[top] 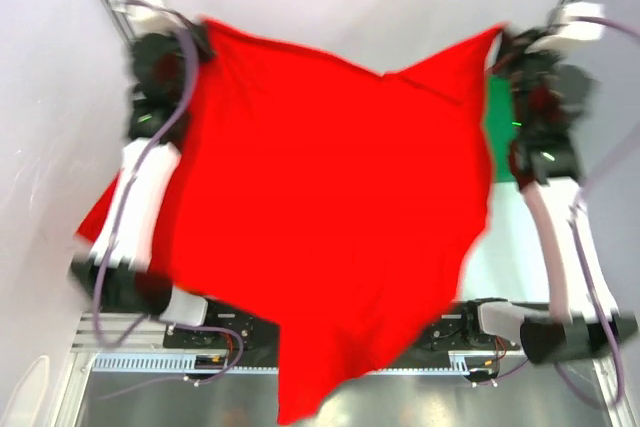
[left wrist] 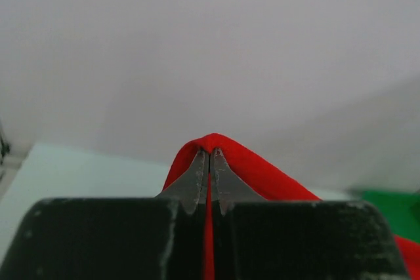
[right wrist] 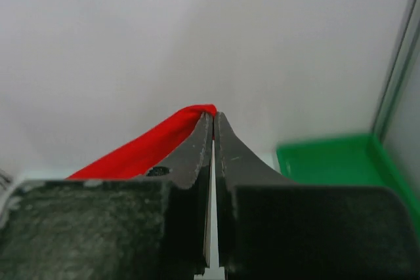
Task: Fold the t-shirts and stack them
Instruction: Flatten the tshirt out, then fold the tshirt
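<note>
Top external: red t-shirt (top: 320, 217) hangs between left gripper (left wrist: 209, 160) and right gripper (right wrist: 214, 121); both clenched on its edge.

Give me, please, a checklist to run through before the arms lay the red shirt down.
1. Grip of left tool on red shirt: ok, shut on a fold.
2. Grip of right tool: ok, shut on the cloth's edge.
3. Cloth spread even: not ok, it hangs to a point at the near side.
4. Landing spot on the table: cannot tell, hidden by the cloth.
5. Place of orange shirt: cannot tell, not in view.
6. Cloth off the tray: ok.
</note>
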